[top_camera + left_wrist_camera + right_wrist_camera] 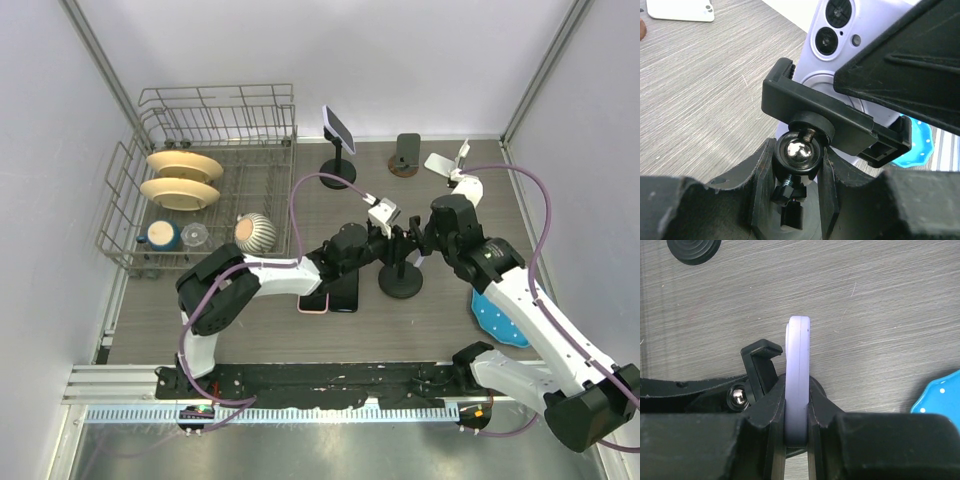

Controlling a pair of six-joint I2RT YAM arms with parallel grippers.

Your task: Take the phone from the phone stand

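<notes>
Top view: the phone (pixel 384 211) is held beside the phone stand's cradle mid-surface (pixel 430 335), where both arms reach inward and meet.

Left wrist view: the left end effector (pixel 798 159) clasps the stand's ball joint (pixel 799 150), with the phone just above its fingers.

Right wrist view: the right end effector (pixel 797 396) is clenched on the phone's edge. The phone's long axis runs across the fingers, beside the cradle (pixel 759 365).
</notes>
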